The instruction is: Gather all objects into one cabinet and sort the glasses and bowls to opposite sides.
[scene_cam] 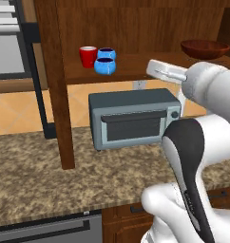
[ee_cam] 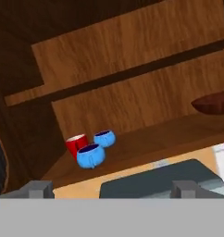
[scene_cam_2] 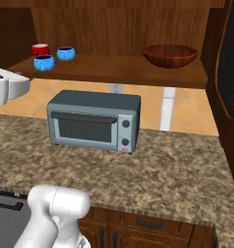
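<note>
On the left of the cabinet (scene_cam: 145, 64) shelf a red mug (scene_cam: 88, 56) stands beside two blue cups (scene_cam: 106, 53) (scene_cam: 105, 65). The brown bowl (scene_cam: 205, 48) sits at the shelf's right end, well apart from them. In the hand view my gripper (ee_cam: 112, 189) is open, with its fingertips (ee_cam: 38, 189) wide apart and nothing between them. It looks up at the mug (ee_cam: 76, 144), the cups (ee_cam: 90, 156) (ee_cam: 104, 138) and the bowl's edge (ee_cam: 215, 102). The white hand (scene_cam: 165, 71) hangs in front of the shelf, above the toaster oven and right of the cups.
A grey toaster oven (scene_cam: 133, 117) stands on the speckled stone counter (scene_cam: 36, 175) under the shelf. The cabinet's wooden side post (scene_cam: 57, 95) comes down to the counter at left. Drawer fronts with black handles (scene_cam_2: 150, 223) lie below the counter edge.
</note>
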